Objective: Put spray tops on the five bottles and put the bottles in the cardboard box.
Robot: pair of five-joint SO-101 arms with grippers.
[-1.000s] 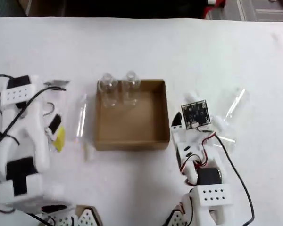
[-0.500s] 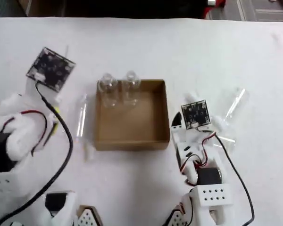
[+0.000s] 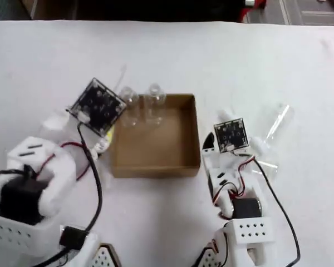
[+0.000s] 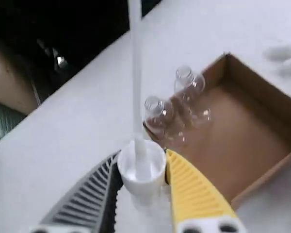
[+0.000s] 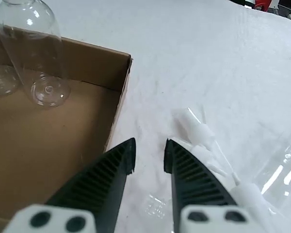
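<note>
The left claw (image 4: 142, 161) was pinching a white spray top (image 4: 143, 180) by its cap, between a grey finger and a yellow one, with the thin tube (image 4: 134, 73) running straight out of the cap. Beyond it, in the left wrist view, was the open cardboard box (image 4: 254, 80), with two clear bottles (image 4: 157, 116) upright and open-necked against one wall, side by side.

In the high view the left arm filled the lower left of the frame, and its wrist board (image 3: 97, 105) was just beside the box's far left corner. The box (image 3: 156, 168) sat at the centre of the white table (image 3: 211, 55), and the bottles (image 3: 154, 100) stood along its far wall.

The right claw (image 5: 149, 154) was slightly spread, with a narrow gap between its black fingers and nothing in it. It was poised over the table just beside the box's right wall. Near it, loose spray tops (image 5: 200, 132) lay on the table, and a third bottle (image 5: 287, 162) lay on its side beyond them. In the high view the third bottle (image 3: 278, 118) was at the right of the frame, apart from the box.
</note>
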